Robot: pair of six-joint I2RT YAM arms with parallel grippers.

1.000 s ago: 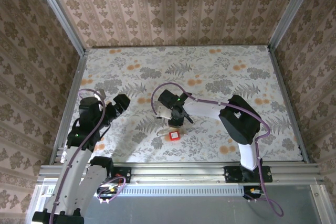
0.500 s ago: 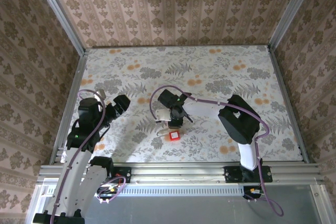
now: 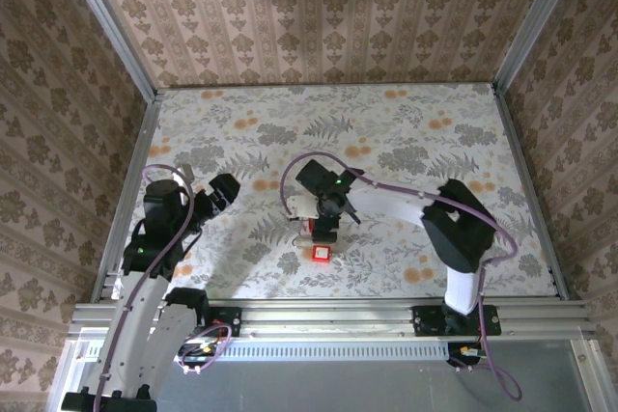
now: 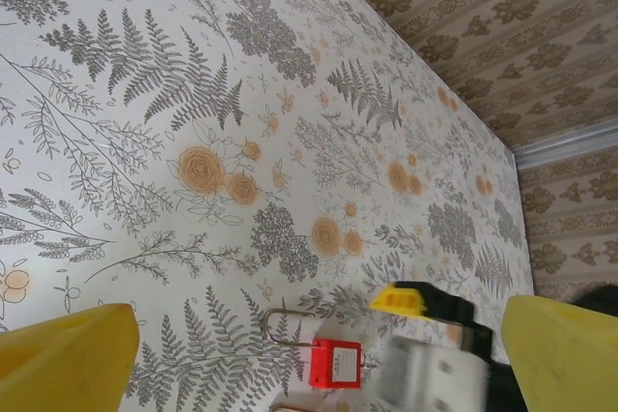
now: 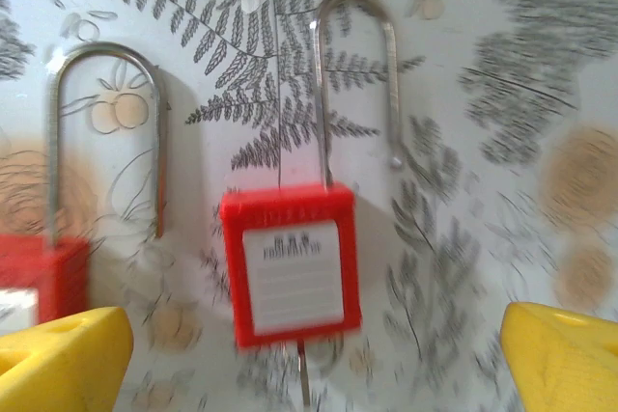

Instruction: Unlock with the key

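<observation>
A red padlock (image 5: 293, 262) with a white label lies flat on the floral table (image 5: 502, 65). The right leg of its wire shackle (image 5: 355, 16) ends free above the body. A thin dark stem, the key (image 5: 302, 381), sticks out of its underside, blurred. My right gripper (image 5: 314, 364) hovers just over this padlock, open, with its yellow fingertips (image 5: 63, 354) wide on either side. In the top view the right gripper (image 3: 323, 227) is right over the padlock (image 3: 320, 254). My left gripper (image 3: 222, 190) is open and well to the left, touching nothing. The left wrist view shows a padlock (image 4: 335, 365) lying ahead of it.
A second red padlock (image 5: 29, 277) with a closed-looking shackle (image 5: 101, 132) lies just on the near side of the first. Patterned walls (image 3: 319, 16) enclose the table on three sides. An aluminium rail (image 3: 328, 315) runs along the near edge.
The right gripper's jaws have opened wide above the padlock, and its arm has swung a little to the right. The left arm has stayed in place.
</observation>
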